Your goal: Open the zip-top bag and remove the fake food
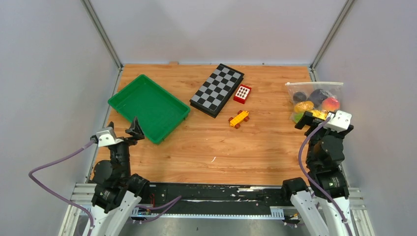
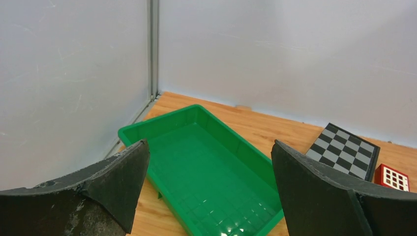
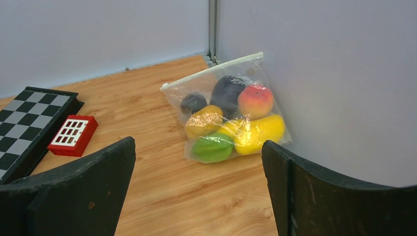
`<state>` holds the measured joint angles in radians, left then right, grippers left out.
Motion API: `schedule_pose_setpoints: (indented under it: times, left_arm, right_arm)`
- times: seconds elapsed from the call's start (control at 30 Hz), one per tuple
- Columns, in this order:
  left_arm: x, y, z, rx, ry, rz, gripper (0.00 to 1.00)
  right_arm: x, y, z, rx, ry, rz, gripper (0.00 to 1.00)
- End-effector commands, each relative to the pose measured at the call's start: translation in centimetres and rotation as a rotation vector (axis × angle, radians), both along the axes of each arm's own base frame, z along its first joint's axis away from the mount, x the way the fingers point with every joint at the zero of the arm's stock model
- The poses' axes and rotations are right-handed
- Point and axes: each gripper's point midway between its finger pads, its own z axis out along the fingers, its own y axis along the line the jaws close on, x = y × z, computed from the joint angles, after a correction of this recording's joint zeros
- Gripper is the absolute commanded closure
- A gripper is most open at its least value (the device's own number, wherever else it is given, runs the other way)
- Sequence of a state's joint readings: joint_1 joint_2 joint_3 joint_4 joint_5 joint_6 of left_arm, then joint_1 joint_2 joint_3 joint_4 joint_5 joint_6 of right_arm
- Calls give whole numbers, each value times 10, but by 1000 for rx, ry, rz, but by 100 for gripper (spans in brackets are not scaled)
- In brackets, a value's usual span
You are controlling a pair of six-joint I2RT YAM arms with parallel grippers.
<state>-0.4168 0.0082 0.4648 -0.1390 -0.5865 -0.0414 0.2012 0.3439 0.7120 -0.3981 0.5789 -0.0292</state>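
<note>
Near side of zip-top bag (image 3: 223,118): I see bare table (image 3: 187,196), open.
Bag's right: side wall (image 3: 344,73) hard beside it.
Bag's left: free until red block (image 3: 73,135).

The right gripper (image 3: 197,143) hangs with its fingers spread wide, nothing between them. Ahead, the zip-top bag (image 3: 216,70) rests against the right wall, zip strip on the far edge, fake food (image 3: 255,101) inside. At left, a red block (image 3: 73,135) lies just beside the chessboard (image 3: 29,120)
</note>
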Motion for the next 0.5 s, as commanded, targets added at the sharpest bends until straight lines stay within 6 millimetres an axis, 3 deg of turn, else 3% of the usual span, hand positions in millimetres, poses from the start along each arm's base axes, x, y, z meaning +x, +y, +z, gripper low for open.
schedule_pose_setpoints:
  times: [0.0,0.2,0.47]
  left_arm:
    - [-20,12,21,-72,-95,17,0]
    - [-20,17,18,-78,-80,44,0]
    - [-20,15,17,-75,-72,33,0]
  right_arm:
    - [-5,-10,18,-13,-19,-53,0]
    - [16,-10,8,3,54,-93,0]
    - [87,3,-16,23,271,-141,0]
